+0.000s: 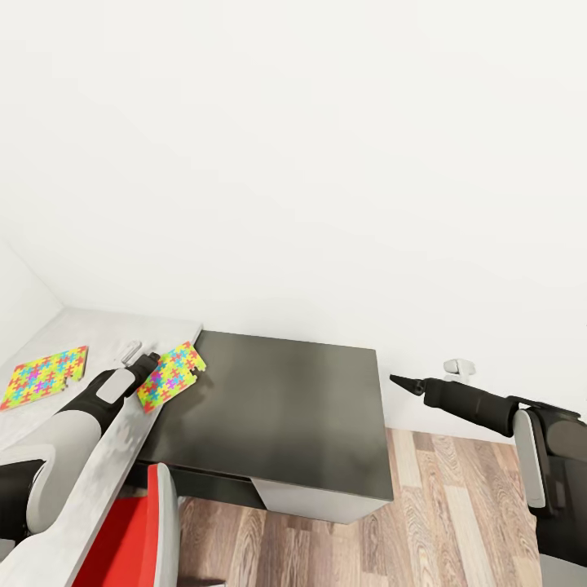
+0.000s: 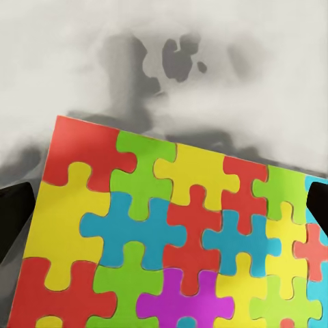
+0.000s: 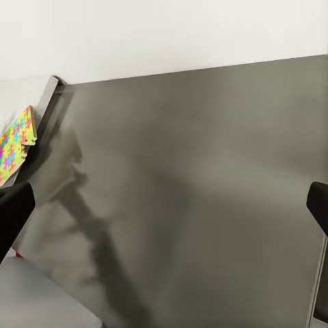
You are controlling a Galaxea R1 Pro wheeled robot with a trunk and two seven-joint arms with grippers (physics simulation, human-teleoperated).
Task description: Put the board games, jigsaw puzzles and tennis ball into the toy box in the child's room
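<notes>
Two jigsaw puzzles lie on the pale grey table (image 1: 49, 424) at the left. One jigsaw puzzle (image 1: 45, 377) rests flat, well in from the edge. The other jigsaw puzzle (image 1: 169, 373) (image 2: 171, 232) sticks out over the table's right edge, above the dark cabinet. My left gripper (image 1: 149, 361) hovers at that puzzle's near-left side, open, its dark fingertips (image 2: 14, 219) standing wide on either side of the bright pieces. My right gripper (image 1: 401, 381) hangs open over the floor, right of the cabinet, holding nothing. The board games, tennis ball and toy box are out of view.
A low dark-topped cabinet (image 1: 277, 408) (image 3: 205, 178) stands against the white wall, butted to the table's end. A red-seated chair (image 1: 134, 538) is tucked under the table near me. A small white fitting (image 1: 459, 367) sits at my right wrist. Wooden floor (image 1: 440, 522) lies at the right.
</notes>
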